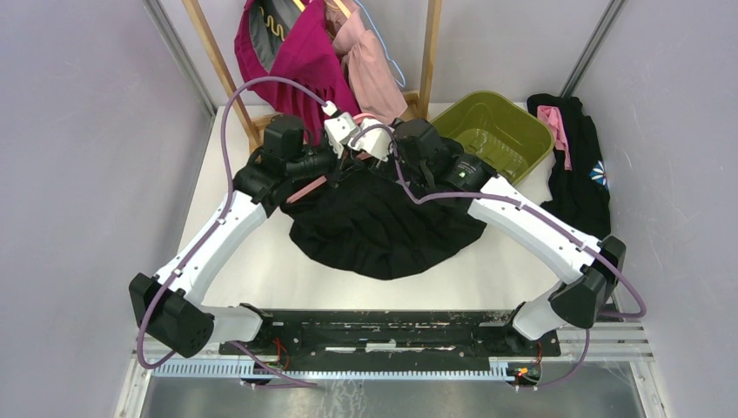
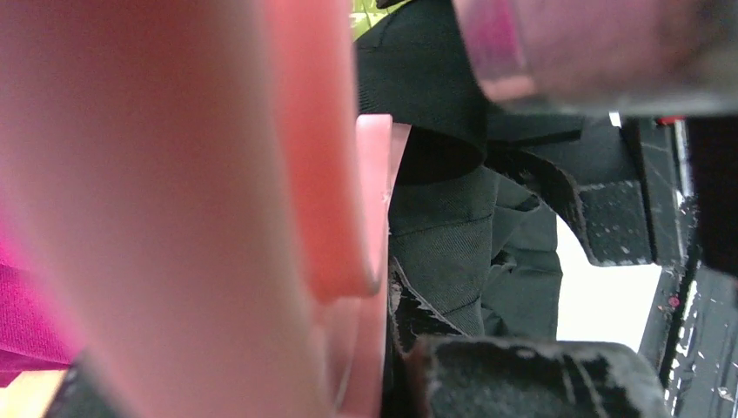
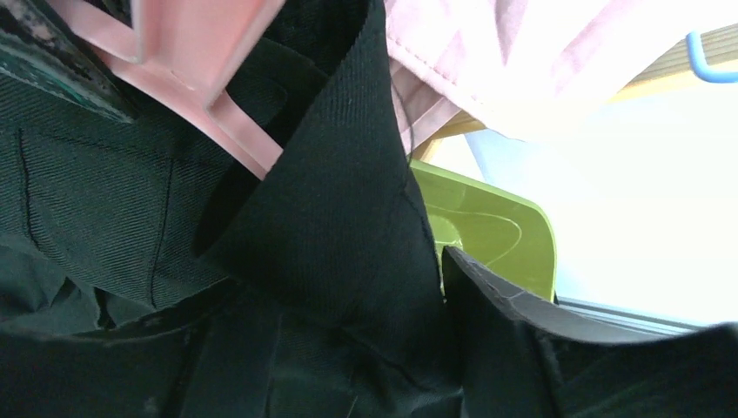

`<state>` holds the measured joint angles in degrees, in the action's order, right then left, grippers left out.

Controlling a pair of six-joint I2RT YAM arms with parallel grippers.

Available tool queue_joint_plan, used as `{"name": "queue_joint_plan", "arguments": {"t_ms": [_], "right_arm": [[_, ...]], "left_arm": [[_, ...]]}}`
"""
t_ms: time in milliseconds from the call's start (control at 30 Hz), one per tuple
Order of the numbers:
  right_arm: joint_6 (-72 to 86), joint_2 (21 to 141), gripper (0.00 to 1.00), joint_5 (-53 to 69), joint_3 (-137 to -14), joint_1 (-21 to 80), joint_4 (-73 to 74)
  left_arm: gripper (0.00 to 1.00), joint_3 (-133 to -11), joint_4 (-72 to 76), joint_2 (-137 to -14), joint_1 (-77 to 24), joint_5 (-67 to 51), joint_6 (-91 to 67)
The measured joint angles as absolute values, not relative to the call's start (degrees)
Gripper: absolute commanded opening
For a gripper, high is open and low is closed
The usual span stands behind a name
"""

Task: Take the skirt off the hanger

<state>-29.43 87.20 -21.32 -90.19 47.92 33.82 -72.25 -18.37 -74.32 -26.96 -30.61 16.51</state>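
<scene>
The black skirt (image 1: 383, 226) hangs over the table, its waistband still at the pink hanger (image 1: 305, 188). My left gripper (image 1: 338, 162) is shut on the hanger; in the left wrist view the pink hanger (image 2: 174, 218) fills the left side, pressed by my black finger (image 2: 522, 374), with skirt cloth (image 2: 452, 244) behind. My right gripper (image 1: 381, 158) is open around the skirt's waistband (image 3: 339, 200), which rises between its fingers (image 3: 522, 340). The pink hanger (image 3: 191, 52) sits just above the band.
A green bin (image 1: 492, 131) stands at the back right, also in the right wrist view (image 3: 487, 226). A wooden rack (image 1: 428, 52) behind holds magenta (image 1: 305, 52) and pink garments. A black garment (image 1: 574, 165) lies at the far right.
</scene>
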Motion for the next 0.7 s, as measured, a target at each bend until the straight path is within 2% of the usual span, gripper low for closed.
{"name": "queue_joint_plan", "arguments": {"t_ms": [67, 133, 233, 367, 700], "right_arm": [[-28.9, 87.0, 0.77, -21.4, -90.2, 47.9, 33.3], [-28.2, 86.6, 0.86, -21.4, -90.2, 47.9, 33.0], [-26.3, 85.4, 0.86, -21.6, -90.2, 47.9, 32.6], [-24.3, 83.8, 1.0, -21.3, -90.2, 47.9, 32.7], [-21.7, 79.7, 1.0, -16.1, -90.1, 47.9, 35.1]], "left_arm": [[0.03, -72.2, -18.0, -74.3, -27.0, -30.1, 16.3], [0.03, -72.2, -17.6, -74.3, -27.0, -29.9, 16.3], [0.03, -72.2, -17.0, -74.3, -27.1, -29.3, 16.3], [0.03, -72.2, -16.0, -74.3, -27.1, -27.4, 16.3], [0.03, -72.2, -15.7, -74.7, -27.0, -24.3, 16.3]]}}
